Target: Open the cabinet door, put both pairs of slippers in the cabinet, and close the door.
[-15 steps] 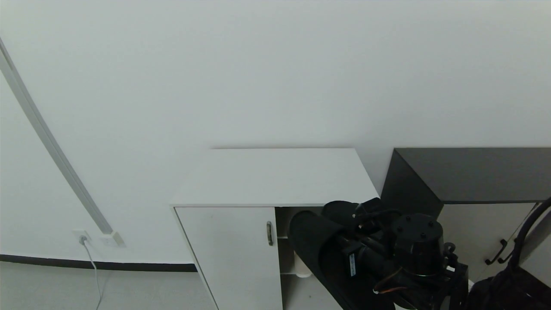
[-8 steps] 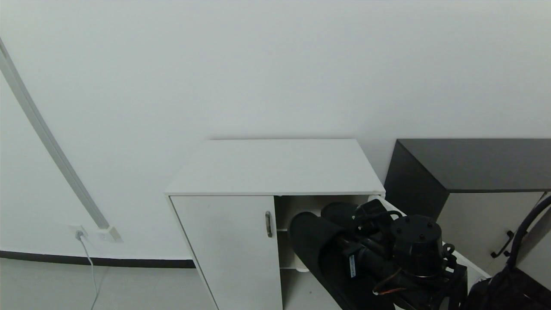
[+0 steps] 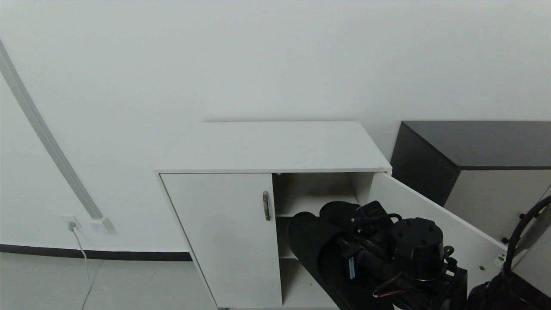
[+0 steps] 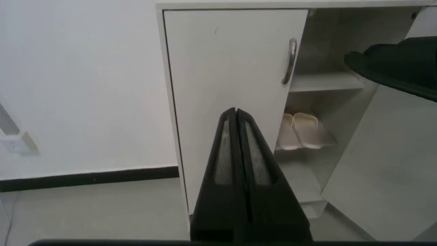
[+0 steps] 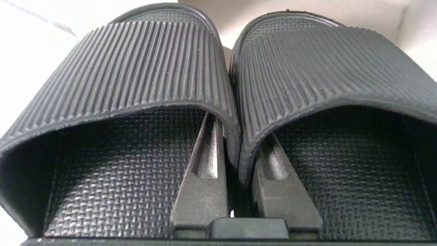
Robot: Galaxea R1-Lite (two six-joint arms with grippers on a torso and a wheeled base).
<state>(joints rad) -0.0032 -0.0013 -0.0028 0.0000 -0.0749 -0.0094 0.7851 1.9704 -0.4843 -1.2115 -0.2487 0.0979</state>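
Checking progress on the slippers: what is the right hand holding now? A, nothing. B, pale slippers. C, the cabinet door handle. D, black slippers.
D: the right hand is shut on the black slippers, one on each side of it, while the pale slippers lie on a shelf inside the cabinet.

The white cabinet [image 3: 275, 146] stands against the wall, its left door [image 3: 219, 232] shut and its right door [image 3: 430, 224] swung open. The right arm [image 3: 415, 252] carries black slippers [image 3: 310, 241] before the open half. A dark cabinet [image 3: 473, 142] stands beside it.
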